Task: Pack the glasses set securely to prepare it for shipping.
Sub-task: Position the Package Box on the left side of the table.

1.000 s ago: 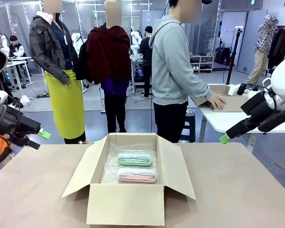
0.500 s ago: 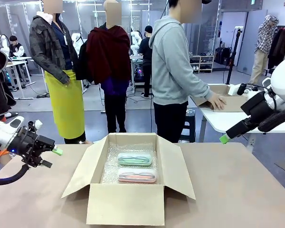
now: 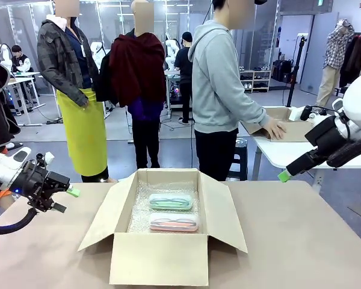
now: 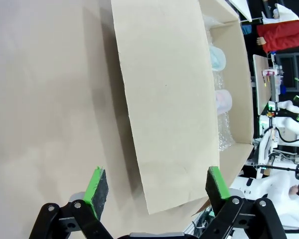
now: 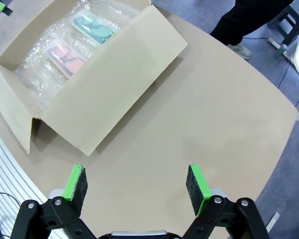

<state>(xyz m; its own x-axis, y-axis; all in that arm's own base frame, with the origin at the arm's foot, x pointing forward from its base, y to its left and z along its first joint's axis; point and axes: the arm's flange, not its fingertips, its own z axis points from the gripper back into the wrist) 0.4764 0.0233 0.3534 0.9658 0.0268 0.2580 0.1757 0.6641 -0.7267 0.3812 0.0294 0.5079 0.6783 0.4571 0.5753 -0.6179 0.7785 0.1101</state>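
Observation:
The glasses set lies in an open cardboard box (image 3: 159,260) on bubble wrap. The mint-green case (image 3: 170,201) is at the back and the pale pink case (image 3: 174,222) in front of it. My left gripper (image 3: 65,200) hovers open just left of the box's left flap, low over the table. In the left wrist view its open gripper (image 4: 155,183) spans the flap's edge, with the mint case (image 4: 218,57) and pink case (image 4: 223,101) beyond. My right gripper (image 3: 287,173) hangs open, high at the right. In the right wrist view, the gripper (image 5: 135,181) looks down on bare tabletop, with the mint case (image 5: 93,27) and pink case (image 5: 65,57) off at the upper left.
All the flaps of the box stand open; the right flap (image 3: 225,214) slopes out toward the right arm. A person in a grey hoodie (image 3: 219,84) stands behind the table, hands on another cardboard box (image 3: 283,123) on a white side table. Brown tabletop (image 3: 301,241) surrounds the box.
My left arm has come down and moved right toward the box's left flap, then held still. The right arm has not moved. The cases lie as before.

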